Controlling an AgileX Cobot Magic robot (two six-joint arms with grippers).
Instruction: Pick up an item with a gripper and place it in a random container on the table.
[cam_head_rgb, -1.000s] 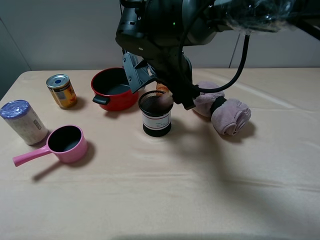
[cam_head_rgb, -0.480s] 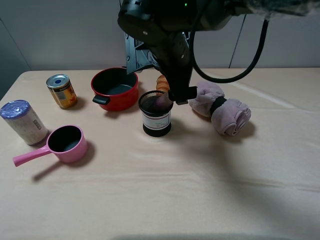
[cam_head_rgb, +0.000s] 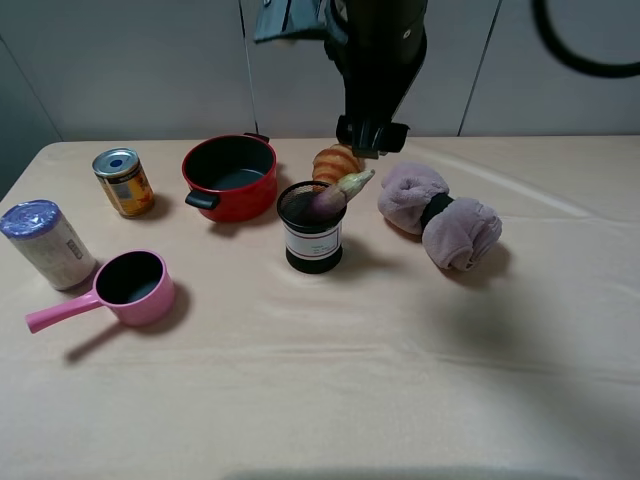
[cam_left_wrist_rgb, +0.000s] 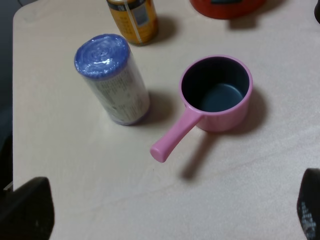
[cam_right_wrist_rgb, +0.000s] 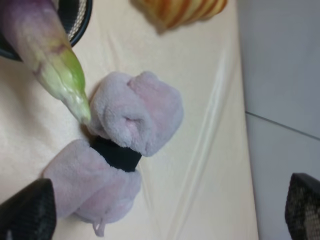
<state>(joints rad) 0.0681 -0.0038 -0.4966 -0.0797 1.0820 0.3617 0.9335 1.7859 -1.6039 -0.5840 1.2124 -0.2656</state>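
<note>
The eggplant (cam_head_rgb: 334, 197) stands tilted in the black wire-mesh cup (cam_head_rgb: 312, 240), with its pale end and green stem tip sticking out over the rim toward the right. In the right wrist view the stem end (cam_right_wrist_rgb: 47, 50) juts out of the cup's rim (cam_right_wrist_rgb: 81, 15). My right gripper (cam_head_rgb: 369, 136) is open and empty, up above and behind the cup, apart from the eggplant; its fingertips (cam_right_wrist_rgb: 25, 210) show far apart. My left gripper (cam_left_wrist_rgb: 167, 215) is open and empty over the beige table (cam_head_rgb: 330, 380), near the pink saucepan (cam_left_wrist_rgb: 216, 95).
A red pot (cam_head_rgb: 230, 176), a yellow can (cam_head_rgb: 123, 181), a blue-lidded canister (cam_head_rgb: 45, 243) and the pink saucepan (cam_head_rgb: 133, 282) stand on the left. A croissant (cam_head_rgb: 337, 161) lies behind the cup. A mauve plush roll (cam_head_rgb: 440, 215) lies to its right.
My right gripper has risen and drawn back from the cup, jaws now apart. The eggplant stays behind, leaning in the cup.
</note>
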